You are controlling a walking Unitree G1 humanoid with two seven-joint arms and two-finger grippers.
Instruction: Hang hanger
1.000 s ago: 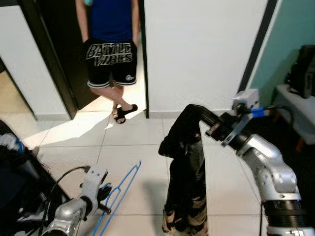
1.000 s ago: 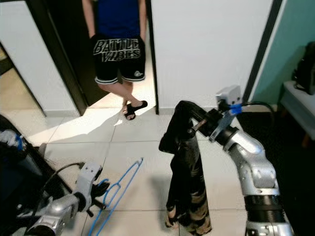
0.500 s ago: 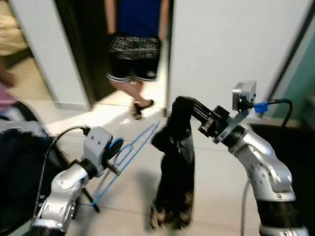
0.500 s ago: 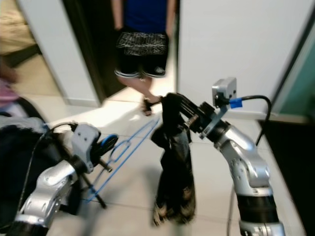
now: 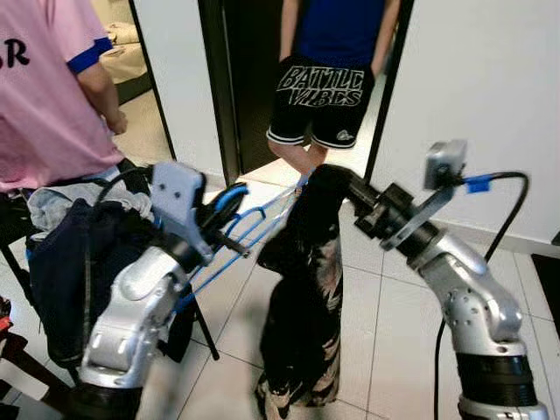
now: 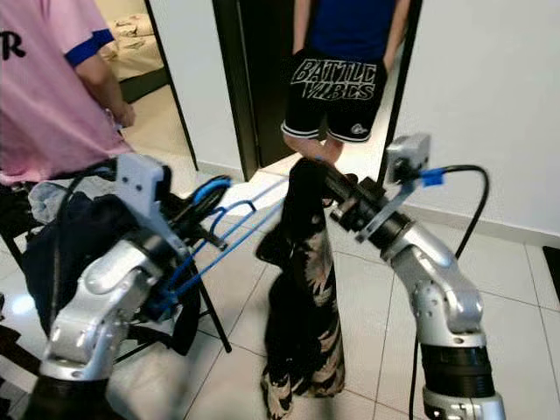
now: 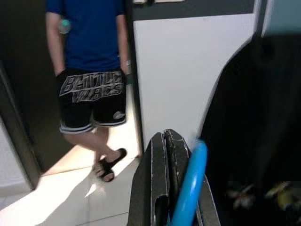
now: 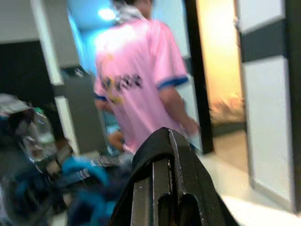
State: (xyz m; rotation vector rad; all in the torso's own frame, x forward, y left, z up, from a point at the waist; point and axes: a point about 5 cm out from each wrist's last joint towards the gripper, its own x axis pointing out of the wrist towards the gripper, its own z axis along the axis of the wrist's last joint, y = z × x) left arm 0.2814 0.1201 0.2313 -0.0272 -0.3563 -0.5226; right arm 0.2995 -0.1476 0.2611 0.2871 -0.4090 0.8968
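My left gripper (image 5: 227,206) is raised at chest height and shut on the hook end of a blue wire hanger (image 5: 254,234). In the left wrist view the blue hanger (image 7: 190,183) lies against the closed black fingers (image 7: 157,165). The hanger's far end reaches the dark patterned garment (image 5: 302,297), which hangs clear of the floor. My right gripper (image 5: 354,194) is shut on the top of that garment. In the right wrist view, dark cloth (image 8: 164,139) drapes over the fingers.
A person in a pink shirt (image 5: 44,87) stands close at the left. Another person in a blue top and black shorts (image 5: 324,79) stands in the dark doorway ahead. A folding rack heaped with dark clothes (image 5: 70,254) stands at my left on the tiled floor (image 5: 385,324).
The camera has swung left, bringing the person in pink and the clothes rack into view. My left arm has lifted the blue hanger from near the floor up to the garment.
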